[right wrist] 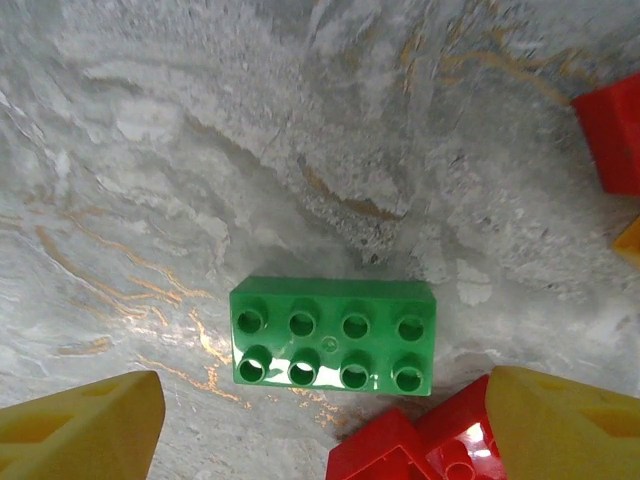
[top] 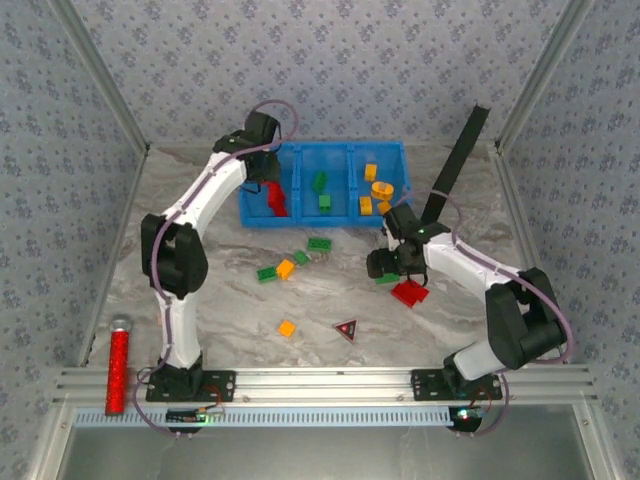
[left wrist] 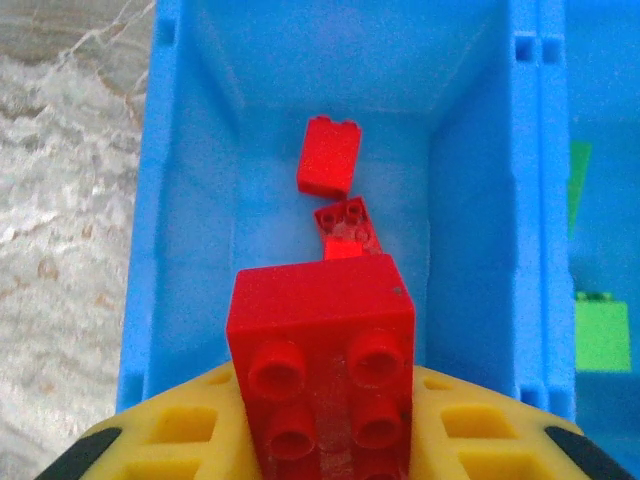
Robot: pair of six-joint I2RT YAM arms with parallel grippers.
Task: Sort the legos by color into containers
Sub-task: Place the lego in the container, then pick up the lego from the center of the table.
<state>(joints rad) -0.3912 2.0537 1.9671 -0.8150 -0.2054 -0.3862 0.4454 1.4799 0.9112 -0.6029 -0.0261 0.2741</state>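
Observation:
The blue tray [top: 300,222] has three compartments: red legos on the left, green in the middle, orange on the right. My left gripper [top: 268,183] hangs over the left compartment [left wrist: 200,250], shut on a red brick [left wrist: 320,340] between its yellow fingers [left wrist: 170,440]. Two red bricks [left wrist: 330,155] lie below it. My right gripper [right wrist: 322,385] stands open low over the table, a green eight-stud brick [right wrist: 333,333] lying flat just ahead of its fingers [right wrist: 565,425]. Red bricks [right wrist: 420,450] lie beside that green one. In the top view the right gripper [top: 385,265] is in front of the tray's right end.
Loose green legos [top: 320,243] and orange ones [top: 286,268] [top: 287,327] lie mid-table. A dark red triangle [top: 347,329] sits near the front, a red cylinder [top: 118,365] at the front left. A black strap [top: 455,165] leans at the tray's right.

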